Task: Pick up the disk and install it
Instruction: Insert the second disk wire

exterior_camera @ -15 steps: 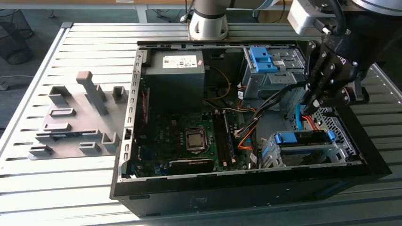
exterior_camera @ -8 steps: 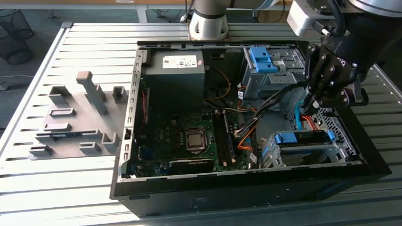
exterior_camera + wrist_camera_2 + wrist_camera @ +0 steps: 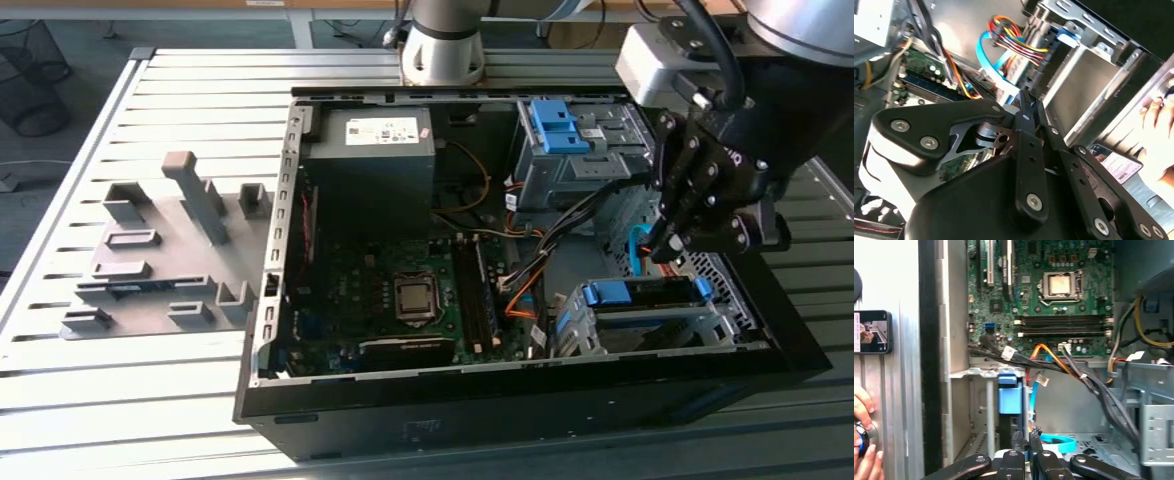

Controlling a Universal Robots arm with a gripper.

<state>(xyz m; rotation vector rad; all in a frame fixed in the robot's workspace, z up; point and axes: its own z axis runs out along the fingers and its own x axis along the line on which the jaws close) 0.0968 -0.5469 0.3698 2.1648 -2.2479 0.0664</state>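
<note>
Gripper (image 3: 663,243) hangs at right of the exterior view, inside the open computer case (image 3: 267,300), fingers closed on the light-blue data cable (image 3: 635,240). The disk (image 3: 641,292), blue-framed, sits lower right in its silver drive cage (image 3: 574,330), just below the fingertips. Risk, as I judge it: the tips could snag the orange-red wire bundle (image 3: 1054,360) at centre of the first wrist view, and a person's hand (image 3: 863,440) rests at lower left beside the case.
</note>
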